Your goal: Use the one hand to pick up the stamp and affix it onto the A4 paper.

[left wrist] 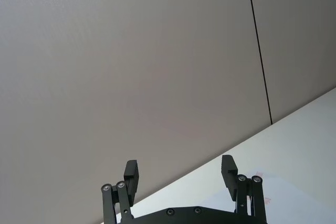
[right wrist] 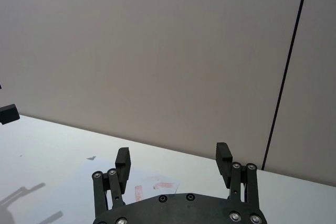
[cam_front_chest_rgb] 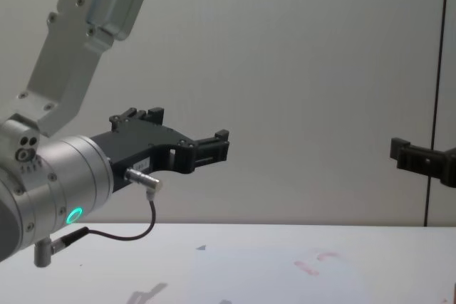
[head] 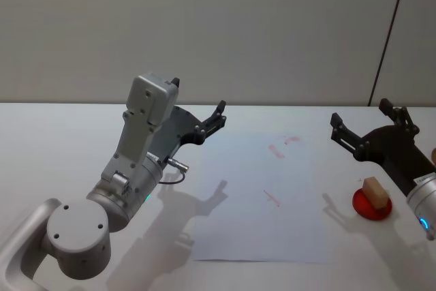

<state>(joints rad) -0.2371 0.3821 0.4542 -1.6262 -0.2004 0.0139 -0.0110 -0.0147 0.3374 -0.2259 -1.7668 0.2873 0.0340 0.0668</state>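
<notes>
- Saw the right pincer [head: 360,112] raised above the right side of the bench [head: 61,141], its fingers spread wide with nothing between them.
- Found the same wide gap in the right wrist view, both ridged fingers pointing toward the wall [head: 272,32].
- Found the stamp [head: 375,190] sitting on a round red pad [head: 368,212] near the bench's right edge, to the right of the paper [head: 259,195] and apart from it.
- Noted the stamp just beside the right arm's black link in the head view, clear of the fingertips and touching neither finger.
- Saw the paper lying flat in the middle of the bench, between the two arms, with a few faint red marks [head: 278,149] on its far and middle parts.
- Saw the left pincer [head: 218,115] lifted off the bench near the paper's far left corner, aimed toward the wall, its fingers wide apart and empty.
- Noted a green ring [cam_front_chest_rgb: 73,214] glowing on the left wrist and a thin cable [cam_front_chest_rgb: 135,233] looping beneath it.
- Saw arm shadows falling across the bench and the paper's left part.
</notes>
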